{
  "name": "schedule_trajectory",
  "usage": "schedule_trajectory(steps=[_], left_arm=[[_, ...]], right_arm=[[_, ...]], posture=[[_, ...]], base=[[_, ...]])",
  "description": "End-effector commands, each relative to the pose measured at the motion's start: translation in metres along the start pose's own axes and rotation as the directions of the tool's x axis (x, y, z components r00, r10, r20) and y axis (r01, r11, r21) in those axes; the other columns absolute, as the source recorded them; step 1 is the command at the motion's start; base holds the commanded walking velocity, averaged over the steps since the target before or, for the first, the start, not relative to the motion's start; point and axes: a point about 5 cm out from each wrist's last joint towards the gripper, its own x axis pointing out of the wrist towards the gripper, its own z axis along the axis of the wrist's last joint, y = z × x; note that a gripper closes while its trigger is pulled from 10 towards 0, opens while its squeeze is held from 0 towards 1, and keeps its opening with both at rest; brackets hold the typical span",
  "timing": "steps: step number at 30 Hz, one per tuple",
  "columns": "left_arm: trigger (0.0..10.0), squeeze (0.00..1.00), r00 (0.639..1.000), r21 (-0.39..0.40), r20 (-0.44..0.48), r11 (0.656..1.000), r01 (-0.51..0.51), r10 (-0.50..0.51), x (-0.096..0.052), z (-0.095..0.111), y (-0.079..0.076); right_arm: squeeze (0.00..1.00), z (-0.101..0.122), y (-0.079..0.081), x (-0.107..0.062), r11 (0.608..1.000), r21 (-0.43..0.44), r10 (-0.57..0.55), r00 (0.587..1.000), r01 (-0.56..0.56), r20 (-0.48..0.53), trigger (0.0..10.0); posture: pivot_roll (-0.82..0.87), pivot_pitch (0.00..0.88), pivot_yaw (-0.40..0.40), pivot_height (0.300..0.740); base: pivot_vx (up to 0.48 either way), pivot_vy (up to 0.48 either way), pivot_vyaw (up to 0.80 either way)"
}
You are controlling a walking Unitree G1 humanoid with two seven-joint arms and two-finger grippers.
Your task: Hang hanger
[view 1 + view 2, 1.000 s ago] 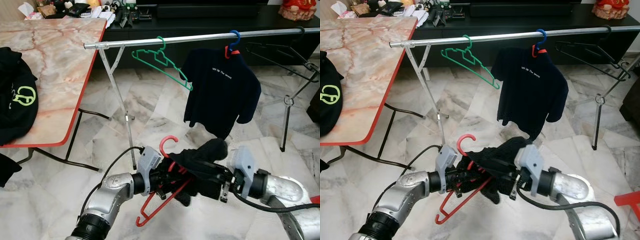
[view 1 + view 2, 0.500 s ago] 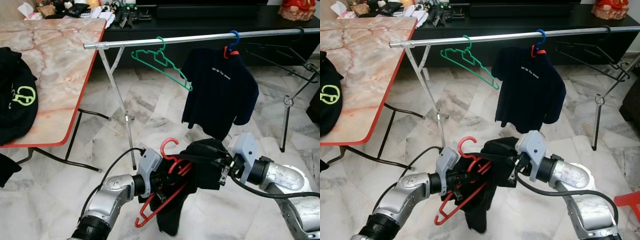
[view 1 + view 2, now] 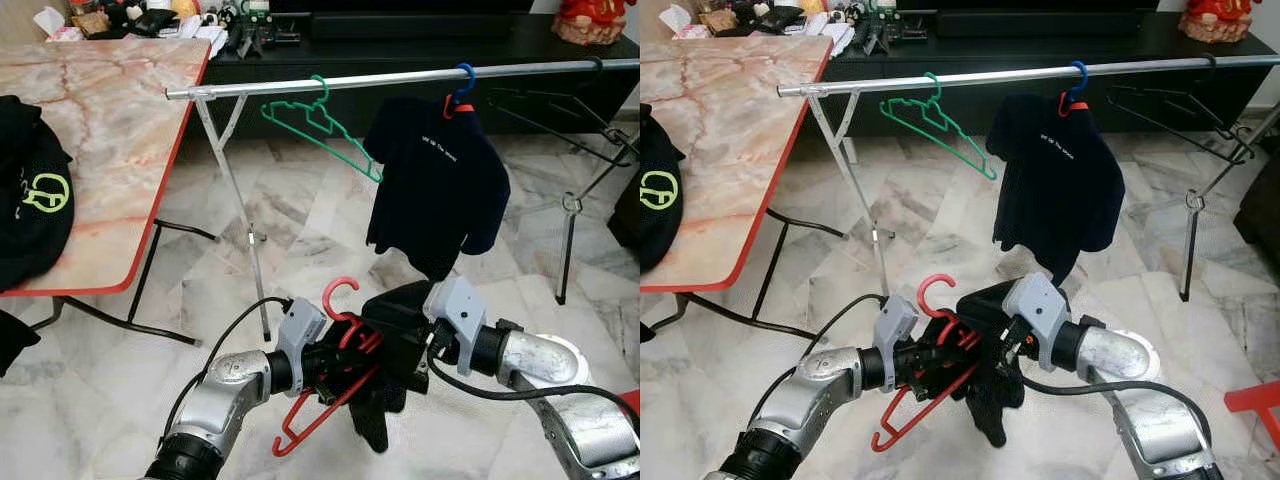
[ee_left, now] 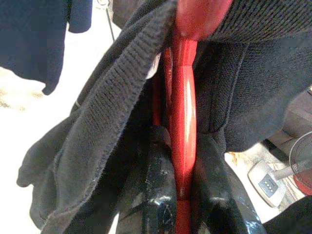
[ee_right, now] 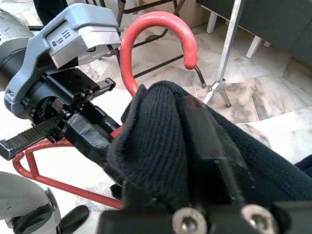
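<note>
While the left gripper (image 4: pixel 183 195) clamps the red hanger (image 3: pixel 330 385) at the lower centre of the frame, the right gripper (image 5: pixel 195 161) pinches the black garment (image 3: pixel 395 345) draped over that hanger. Across the upper frame runs the metal rail (image 3: pixel 400 78), carrying a green hanger (image 3: pixel 325 125) and a dark T-shirt (image 3: pixel 440 185).

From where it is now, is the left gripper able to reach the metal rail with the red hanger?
Probably not yet. The left gripper holds the red hanger low above the floor, and the rail stands higher and farther off. The open stretch between the green hanger and the hung shirt looks free.
</note>
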Motion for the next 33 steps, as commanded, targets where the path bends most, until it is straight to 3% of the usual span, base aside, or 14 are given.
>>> schedule_trajectory(steps=[1, 3, 12, 15, 20, 21, 22, 24, 28, 30, 33], left_arm=[[10.0, 0.0, 0.999, 0.02, 0.03, 1.0, 0.019, -0.019, 0.002, 0.005, -0.004], [10.0, 0.0, 0.999, 0.03, 0.03, 0.999, -0.033, 0.032, 0.004, 0.004, 0.0], [10.0, 0.0, 0.997, 0.012, 0.057, 0.999, -0.045, 0.045, 0.007, 0.006, 0.0], [10.0, 0.0, 0.995, 0.013, 0.073, 0.998, -0.066, 0.065, 0.01, 0.007, 0.0], [10.0, 0.0, 0.993, 0.01, 0.089, 0.997, -0.08, 0.079, 0.01, 0.009, 0.002], [10.0, 0.0, 0.994, 0.008, 0.085, 0.997, -0.073, 0.072, 0.01, 0.008, 0.001], [10.0, 0.0, 0.994, 0.008, 0.085, 0.997, -0.073, 0.072, 0.01, 0.008, 0.001], [10.0, 0.0, 0.995, 0.008, 0.076, 0.998, -0.064, 0.063, 0.01, 0.006, 0.0], [10.0, 0.0, 0.995, 0.008, 0.076, 0.998, -0.062, 0.061, 0.01, 0.006, 0.0], [10.0, 0.0, 0.995, 0.008, 0.079, 0.998, -0.061, 0.06, 0.01, 0.006, -0.001], [10.0, 0.0, 0.995, 0.007, 0.08, 0.998, -0.058, 0.057, 0.011, 0.006, -0.001]], right_arm=[[0.94, 0.007, 0.001, 0.0, 1.0, -0.019, 0.006, 1.0, -0.005, 0.014, 10.0], [0.94, 0.011, 0.004, -0.002, 1.0, -0.017, 0.009, 1.0, -0.009, 0.02, 10.0], [0.92, 0.008, 0.014, -0.01, 0.999, -0.006, 0.033, 0.999, -0.033, -0.013, 10.0], [0.92, 0.003, 0.025, -0.012, 0.994, -0.014, 0.106, 0.991, -0.107, -0.082, 10.0], [0.91, -0.001, 0.024, -0.014, 0.996, -0.022, 0.08, 0.987, -0.084, -0.139, 10.0], [0.91, -0.008, 0.012, -0.015, 0.998, -0.057, -0.032, 0.982, 0.022, -0.188, 10.0], [0.91, -0.008, 0.012, -0.015, 0.998, -0.057, -0.032, 0.982, 0.022, -0.188, 10.0], [0.91, -0.004, -0.004, -0.013, 0.985, -0.082, -0.16, 0.976, 0.149, -0.148, 10.0], [0.89, 0.005, -0.013, -0.01, 0.971, -0.068, -0.236, 0.966, 0.229, -0.105, 10.0], [0.89, 0.012, -0.029, -0.009, 0.931, -0.049, -0.363, 0.929, 0.361, -0.066, 10.0], [0.9, 0.017, -0.042, -0.01, 0.886, -0.007, -0.463, 0.885, 0.463, -0.053, 10.0]], posture=[[-0.09, 0.178, -0.008, 0.74], [-0.09, 0.18, -0.013, 0.74], [-0.11, 0.194, -0.032, 0.74], [-0.11, 0.196, -0.038, 0.74], [-0.12, 0.199, -0.042, 0.74], [-0.12, 0.201, -0.042, 0.74], [-0.12, 0.201, -0.042, 0.74], [-0.12, 0.202, -0.042, 0.74], [-0.12, 0.203, -0.042, 0.74], [-0.11, 0.204, -0.043, 0.74], [-0.12, 0.205, -0.044, 0.74]], base=[[0.0, 0.0, 0.0], [0.0, 0.0, 0.0], [0.0, 0.0, 0.0], [0.0, 0.0, 0.0], [0.0, 0.0, 0.0], [0.0, 0.0, 0.0], [0.0, 0.0, 0.0], [0.0, 0.0, 0.0], [0.0, 0.0, 0.0], [0.0, 0.0, 0.0], [0.0, 0.0, 0.0]])
